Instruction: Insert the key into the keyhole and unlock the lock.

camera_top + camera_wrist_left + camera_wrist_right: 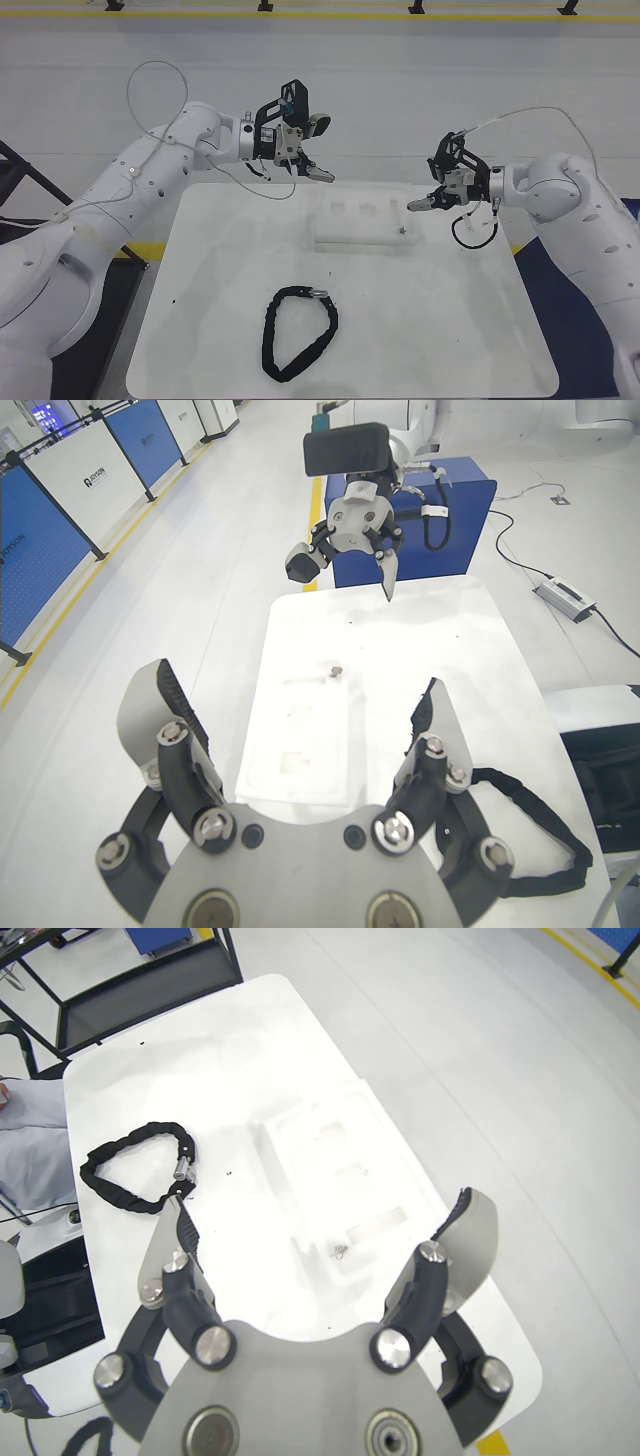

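Jaws apart and empty on both arms, you risk skidding the small metal key point(340, 1249), seemingly loose on the white foam tray point(345, 236), with a misjudged pinch.

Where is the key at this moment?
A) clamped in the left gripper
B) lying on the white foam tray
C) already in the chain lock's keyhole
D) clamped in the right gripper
B: the key lies loose on the white foam tray. The left gripper and right gripper are both open and empty, and the chain lock sits apart on the table.
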Tool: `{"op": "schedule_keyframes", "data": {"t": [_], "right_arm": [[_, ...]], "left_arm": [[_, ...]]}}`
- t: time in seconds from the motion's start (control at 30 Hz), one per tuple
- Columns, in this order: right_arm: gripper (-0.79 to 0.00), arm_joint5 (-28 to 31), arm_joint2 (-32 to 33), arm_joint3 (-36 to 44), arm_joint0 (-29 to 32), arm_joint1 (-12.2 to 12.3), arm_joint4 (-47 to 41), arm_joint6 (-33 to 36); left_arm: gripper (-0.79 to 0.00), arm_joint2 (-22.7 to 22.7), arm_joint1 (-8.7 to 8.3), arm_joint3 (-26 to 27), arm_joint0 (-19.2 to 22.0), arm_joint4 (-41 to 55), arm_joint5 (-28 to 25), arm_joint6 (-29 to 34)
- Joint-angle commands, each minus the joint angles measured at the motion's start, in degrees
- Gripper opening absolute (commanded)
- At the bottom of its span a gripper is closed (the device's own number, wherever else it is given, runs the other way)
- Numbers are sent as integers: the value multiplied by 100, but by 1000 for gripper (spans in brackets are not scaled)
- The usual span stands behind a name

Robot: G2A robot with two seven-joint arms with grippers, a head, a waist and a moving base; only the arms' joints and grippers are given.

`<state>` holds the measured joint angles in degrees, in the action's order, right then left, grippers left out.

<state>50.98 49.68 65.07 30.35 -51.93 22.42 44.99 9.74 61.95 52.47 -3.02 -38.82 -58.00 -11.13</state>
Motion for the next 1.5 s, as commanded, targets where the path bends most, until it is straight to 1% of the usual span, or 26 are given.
{"op": "schedule_keyframes", "data": {"t": [0.0,0.1,0.17,0.3,0.37,0.57,0.63,0.73,0.87,0.93,0.97,1.4,1.47], "right_arm": [[0,-163,-70,-180,-23,-27,-68,90],[0,-508,-230,-394,-70,-104,-283,266],[0,-948,-368,-509,-150,-164,-213,475],[0,-1379,-582,-790,-234,-312,-470,595],[0,-1574,-677,-1006,-261,-398,-759,685],[0,-2329,-996,-1625,-356,-711,-1531,1013],[0,-2575,-1158,-1742,-413,-836,-1627,1197],[0,-2947,-1322,-2038,-526,-1020,-1784,1286],[0,-3165,-1493,-2431,-635,-1247,-1933,1296],[0,-3266,-1581,-2613,-669,-1350,-1909,1241],[0,-3344,-1660,-2713,-709,-1395,-1748,1219],[0,-3344,-1660,-2713,-709,-1395,-1748,1219],[0,-3396,-1674,-2640,-663,-1395,-1669,1133]], "left_arm": [[0,0,0,0,0,0,0,0],[0,0,0,0,0,0,0,0],[0,0,0,0,0,0,0,0],[0,0,0,0,0,0,0,0],[0,0,0,0,0,0,0,0],[0,0,0,0,0,0,0,0],[0,0,0,0,0,0,0,0],[0,0,0,0,0,0,0,0],[0,0,0,0,0,0,0,0],[0,0,0,0,0,0,0,0],[0,0,0,0,0,0,0,0],[0,0,0,0,0,0,0,0],[0,0,0,0,0,0,0,0]]}}
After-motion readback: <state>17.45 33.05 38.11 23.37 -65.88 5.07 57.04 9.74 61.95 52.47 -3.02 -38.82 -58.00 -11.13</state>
